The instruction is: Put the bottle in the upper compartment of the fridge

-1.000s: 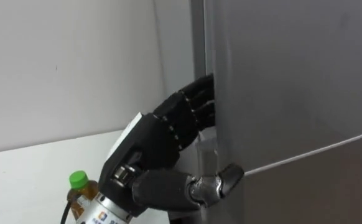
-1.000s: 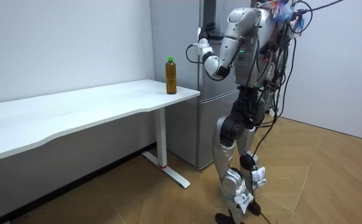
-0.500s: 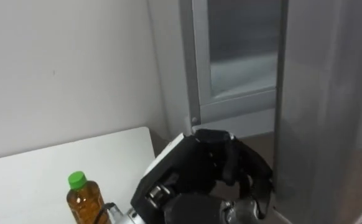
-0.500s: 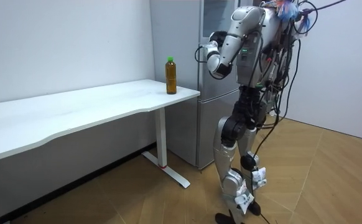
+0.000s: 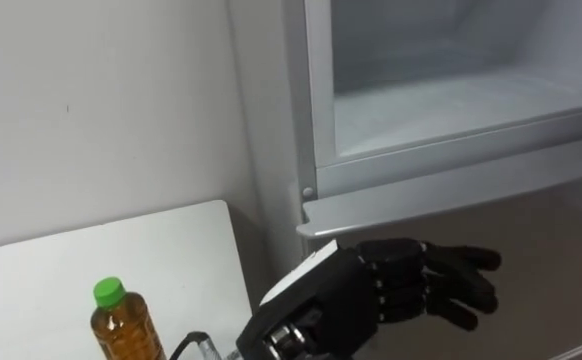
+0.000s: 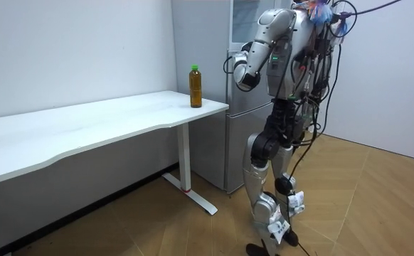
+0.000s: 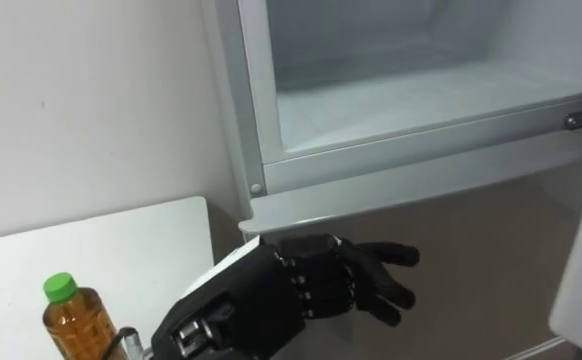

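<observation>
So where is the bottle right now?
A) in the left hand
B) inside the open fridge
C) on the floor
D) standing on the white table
D: the bottle stands upright on the table, and the left hand, fingers straight in front of the fridge, holds nothing.

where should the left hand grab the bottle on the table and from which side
Around the amber body of the bottle, below the green cap. It stands upright near the corner of the table with the wall behind, so probably come in level from the fridge side, where the open left hand is.
</observation>
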You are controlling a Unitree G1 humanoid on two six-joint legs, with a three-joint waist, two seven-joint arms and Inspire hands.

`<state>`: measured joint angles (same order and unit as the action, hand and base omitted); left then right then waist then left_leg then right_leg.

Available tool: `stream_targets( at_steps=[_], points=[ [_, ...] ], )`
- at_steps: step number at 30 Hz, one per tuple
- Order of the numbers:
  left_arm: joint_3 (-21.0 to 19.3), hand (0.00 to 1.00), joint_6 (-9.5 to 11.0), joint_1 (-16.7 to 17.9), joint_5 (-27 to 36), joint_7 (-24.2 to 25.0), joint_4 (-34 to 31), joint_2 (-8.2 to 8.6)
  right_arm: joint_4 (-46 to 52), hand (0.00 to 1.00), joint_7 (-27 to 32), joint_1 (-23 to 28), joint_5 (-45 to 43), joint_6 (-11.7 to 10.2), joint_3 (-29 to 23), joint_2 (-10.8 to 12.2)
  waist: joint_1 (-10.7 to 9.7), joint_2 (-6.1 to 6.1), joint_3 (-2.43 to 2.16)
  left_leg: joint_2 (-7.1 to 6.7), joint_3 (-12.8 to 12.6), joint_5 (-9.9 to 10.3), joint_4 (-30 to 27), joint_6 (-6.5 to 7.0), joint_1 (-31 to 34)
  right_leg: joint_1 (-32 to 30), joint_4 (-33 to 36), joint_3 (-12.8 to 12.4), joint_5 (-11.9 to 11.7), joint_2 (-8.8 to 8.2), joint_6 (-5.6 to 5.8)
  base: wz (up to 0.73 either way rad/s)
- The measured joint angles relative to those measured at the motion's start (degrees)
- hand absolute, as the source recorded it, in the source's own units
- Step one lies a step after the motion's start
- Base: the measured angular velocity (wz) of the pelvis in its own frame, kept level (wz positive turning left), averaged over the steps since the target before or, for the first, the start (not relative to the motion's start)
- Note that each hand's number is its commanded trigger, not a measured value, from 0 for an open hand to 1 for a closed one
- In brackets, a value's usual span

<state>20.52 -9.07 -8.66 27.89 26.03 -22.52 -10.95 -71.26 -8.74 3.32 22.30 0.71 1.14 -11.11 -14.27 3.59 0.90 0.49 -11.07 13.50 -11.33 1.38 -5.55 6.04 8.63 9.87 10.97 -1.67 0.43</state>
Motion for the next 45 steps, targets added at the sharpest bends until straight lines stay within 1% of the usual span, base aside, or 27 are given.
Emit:
stream_targets(
  at_steps=[6,7,9,11,13,15,18,19,21,23,25,27,29,30,32,36,37,38,41,42,44,45],
  points=[
    [0.1,0.0,0.0,0.0,-1.1,0.6,0.0,0.09,0.0,0.0,-0.3,-0.2,0.0,-0.1,0.0,0.0,-0.7,0.05,-0.03,0.04,-0.7,0.0,0.0,0.0,0.0,-0.1,0.0,-0.4,0.0,0.05,0.0,-0.01],
    [0.2,0.0,0.0,0.0,-1.1,0.7,0.0,0.12,0.0,0.0,-0.4,-0.2,0.0,-0.1,0.0,0.0,-1.2,0.08,-0.05,0.04,-0.8,0.0,0.0,-0.01,0.0,-0.1,0.0,-0.4,0.0,0.03,0.0,-0.03],
    [0.5,0.0,0.0,0.0,-1.1,1.0,0.0,0.18,0.1,0.0,-0.8,-0.1,0.0,-0.1,0.0,0.0,-1.4,0.14,-0.09,0.32,-1.2,0.0,0.0,-0.01,0.0,-0.2,0.0,-0.6,0.0,0.04,0.0,-0.08],
    [1.5,0.0,0.0,0.0,-1.1,1.6,0.0,0.18,0.2,0.0,-1.3,-0.1,0.0,-0.1,-0.1,-0.1,-1.4,0.19,-0.12,0.44,-1.9,0.0,0.0,-0.02,0.0,-0.6,0.1,-1.5,0.0,0.11,-0.01,-0.14],
    [2.2,0.0,0.0,0.0,-1.1,2.2,0.1,0.18,0.3,0.0,-1.4,0.0,0.4,-0.2,-0.1,-0.1,-1.4,0.19,-0.13,0.57,-2.8,0.0,-0.1,-0.03,-0.1,-0.7,0.2,-1.9,0.0,0.17,-0.05,-0.15],
    [2.7,0.0,0.0,0.0,-1.1,2.4,0.1,0.18,0.5,0.0,-1.5,0.2,0.9,-0.2,-0.1,-0.1,-1.5,0.31,-0.2,0.67,-3.2,0.0,-0.1,-0.03,-0.2,-1.0,0.3,-2.0,-0.1,0.18,-0.13,-0.16],
    [3.2,0.0,0.0,0.0,-1.1,3.0,0.1,0.29,0.6,0.0,-1.6,0.1,1.5,-0.2,-0.1,-0.1,-2.5,0.32,-0.21,0.84,-3.9,0.0,-0.1,-0.03,-0.3,-1.2,0.5,-2.4,-0.2,0.32,-0.21,-0.11],
    [3.4,0.0,0.0,-0.1,-1.2,3.3,0.2,0.33,0.6,0.0,-1.8,0.1,1.7,-0.2,-0.1,-0.1,-2.7,0.33,-0.2,0.91,-4.2,0.0,-0.2,-0.03,-0.4,-1.4,0.8,-3.0,-0.2,0.41,-0.23,-0.27],
    [3.9,0.0,0.0,-0.6,-1.3,3.6,0.3,0.35,0.6,0.0,-1.9,0.1,2.0,-0.1,-0.1,-0.2,-2.8,0.35,-0.2,1.03,-4.7,0.0,-0.2,-0.04,-0.6,-1.8,1.2,-3.9,-0.2,0.59,-0.31,-0.32],
    [4.4,0.0,0.0,-1.1,-1.2,4.2,1.2,0.8,0.6,0.0,-1.9,0.3,2.1,-0.1,-0.1,-0.2,-2.9,0.32,-0.18,1.17,-5.4,0.0,-0.2,-0.05,-0.8,-2.2,1.3,-5.0,-0.4,0.78,-0.48,-0.27],
    [4.4,0.0,-0.2,-1.6,-1.2,4.6,1.5,0.87,0.6,0.0,-2.0,0.3,2.3,-0.1,-0.1,-0.2,-3.4,0.3,-0.16,1.25,-6.2,0.0,-0.2,-0.05,-1.0,-2.2,1.4,-5.3,-0.4,0.84,-0.52,-0.15],
    [4.4,0.0,-0.2,-3.1,-1.2,4.9,2.0,0.91,0.3,0.0,-2.5,0.3,2.5,0.0,-0.2,-0.4,-3.6,0.3,-0.16,1.21,-6.6,0.0,-0.2,-0.05,-1.2,-2.4,1.2,-5.7,-0.4,0.9,-0.52,-0.13],
    [4.4,0.0,-0.2,-4.4,-1.2,5.0,2.3,0.91,0.0,0.0,-3.1,0.3,2.5,0.1,-0.2,-0.7,-3.5,0.28,-0.15,1.51,-8.3,0.0,0.0,-0.06,-1.8,-2.4,1.3,-6.8,-0.4,1.11,-0.54,-0.23],
    [4.4,0.0,-0.2,-4.6,-1.2,5.0,2.3,0.92,-0.1,0.0,-3.1,0.3,2.6,0.1,-0.2,-0.7,-3.5,0.28,-0.15,1.57,-8.7,0.0,0.1,-0.07,-1.9,-2.4,1.3,-7.0,-0.4,1.15,-0.57,-0.27],
    [4.8,0.0,-0.3,-5.4,-1.2,5.1,2.3,0.91,-0.1,0.0,-3.0,0.4,3.0,0.3,-0.2,-0.8,-3.6,0.29,-0.14,1.83,-9.8,0.0,0.0,-0.08,-2.1,-2.6,1.2,-8.4,-0.7,1.53,-0.66,-0.27],
    [4.8,0.0,-0.3,-5.5,-1.2,5.5,2.3,0.86,-0.5,0.0,-2.9,0.3,2.2,0.7,-0.2,-1.1,-4.1,0.28,-0.11,2.25,-11.6,0.1,-0.1,-0.1,-2.0,-3.3,1.1,-9.7,-1.0,1.99,-0.9,-0.23],
    [4.8,0.0,-0.3,-5.6,-1.2,5.4,2.3,0.96,-0.7,0.0,-2.9,0.2,2.0,0.7,-0.2,-1.3,-4.3,0.35,-0.11,2.39,-13.2,0.1,-0.2,-0.1,-2.1,-3.5,1.2,-10.2,-1.1,2.04,-0.95,-0.28],
    [4.8,0.0,-0.3,-5.8,-1.2,5.3,2.3,0.98,-1.5,0.0,-2.9,-0.2,1.9,0.7,-0.2,-1.5,-4.3,0.4,-0.1,2.54,-14.2,0.1,-0.3,-0.1,-2.1,-4.0,1.3,-11.0,-1.1,2.28,-1.03,-0.33],
    [5.4,0.0,-0.3,-6.6,-1.1,4.4,2.4,0.98,-2.3,0.0,-2.9,-0.5,2.0,1.1,-0.2,-1.6,-4.7,0.43,-0.11,2.95,-15.7,0.1,-0.3,-0.23,-2.1,-4.5,1.2,-12.6,-1.5,2.83,-1.28,-0.34],
    [5.6,0.0,-0.3,-7.0,-1.1,4.2,2.4,0.99,-2.3,0.0,-2.9,-0.6,2.0,1.4,-0.2,-1.8,-4.7,0.52,-0.11,3.0,-15.8,0.1,-0.3,-0.24,-2.1,-4.6,1.2,-13.0,-1.5,2.91,-1.33,-0.24],
    [6.8,0.0,-0.3,-8.3,-1.1,3.6,3.1,1.05,-2.6,0.0,-2.9,-0.6,1.6,1.9,-0.2,-2.4,-6.1,0.66,-0.13,3.18,-16.2,0.1,-0.6,-0.24,-2.1,-4.7,1.5,-13.1,-1.6,2.94,-1.44,-0.13],
    [6.9,0.0,-0.3,-8.5,-1.1,3.5,3.2,1.17,-2.6,0.0,-2.9,-0.7,1.5,1.9,-0.2,-2.5,-6.2,0.69,-0.12,3.27,-16.5,0.1,-0.6,-0.24,-2.2,-4.8,1.7,-13.3,-1.6,2.94,-1.47,-0.2]
  ],
)
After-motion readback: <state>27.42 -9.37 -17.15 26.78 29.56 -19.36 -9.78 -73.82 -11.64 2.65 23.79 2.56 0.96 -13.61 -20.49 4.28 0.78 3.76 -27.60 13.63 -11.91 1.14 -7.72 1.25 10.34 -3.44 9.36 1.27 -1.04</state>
